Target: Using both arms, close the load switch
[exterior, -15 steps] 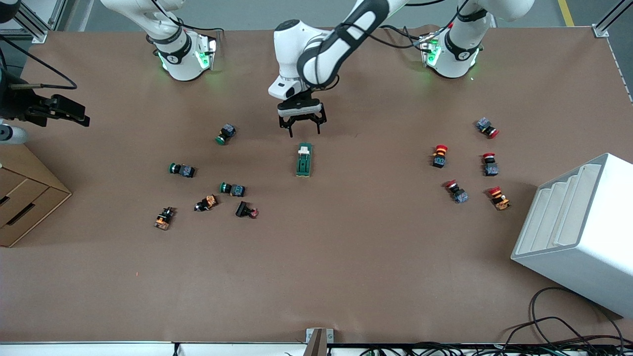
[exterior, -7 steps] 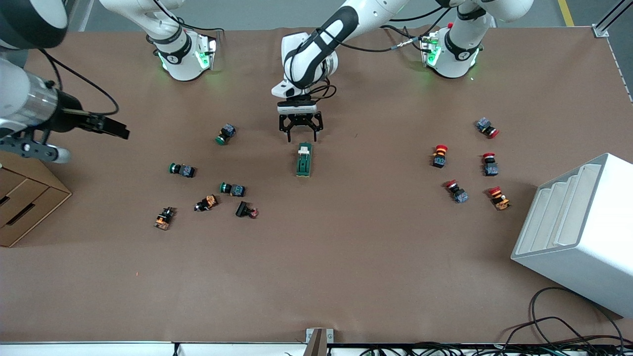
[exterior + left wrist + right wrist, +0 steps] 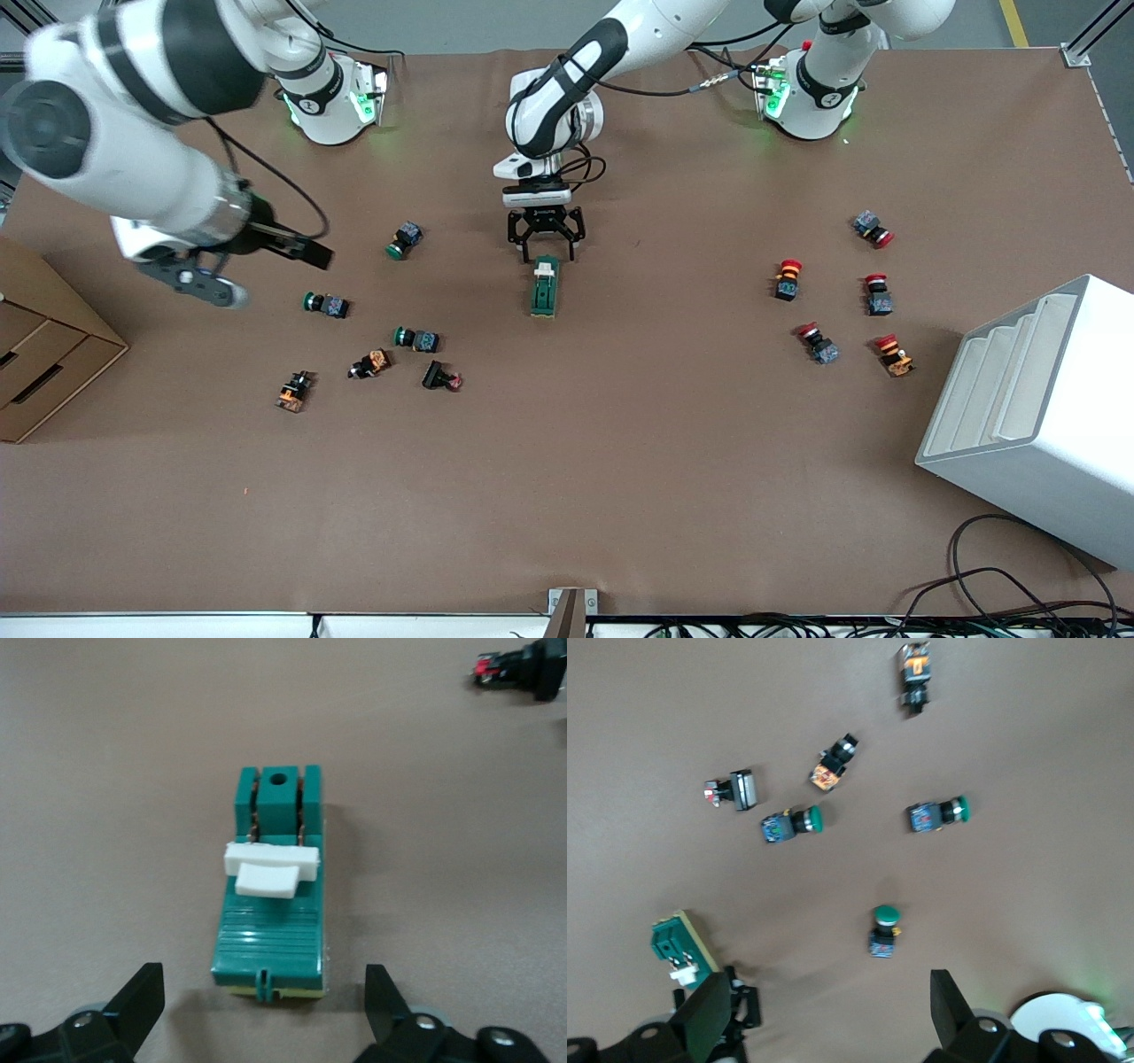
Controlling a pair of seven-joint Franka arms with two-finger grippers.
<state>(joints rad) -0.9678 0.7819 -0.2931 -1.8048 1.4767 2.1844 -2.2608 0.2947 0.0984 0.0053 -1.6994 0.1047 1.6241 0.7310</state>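
- Change since a second ago: the left end effector [image 3: 545, 254] has come down from over bare worktop [image 3: 567, 478] to hang just over the load switch [image 3: 545, 286], at its end nearest the bases; the right end effector [image 3: 310, 253] has swung in from the worktop's edge to over the green-capped buttons [image 3: 326, 304].
- Switch unmoved: it lies flat at mid-worktop, long axis running toward the front camera, white lever [image 3: 267, 870] across its top.
- Room: bare worktop lies on both long sides of the switch; the nearest button [image 3: 404, 239] is well apart toward the right arm's end, and the red-capped buttons [image 3: 787, 278] sit well apart toward the left arm's end, near a white rack [image 3: 1036, 416].
- Left end effector [image 3: 264, 1001] points down at a slant, fingers [image 3: 142, 992] spread wider than the switch, touching nothing.
- Right arm reaches in sloped; its end effector [image 3: 828, 1014] has fingers [image 3: 709, 1010] parted and holds nothing.
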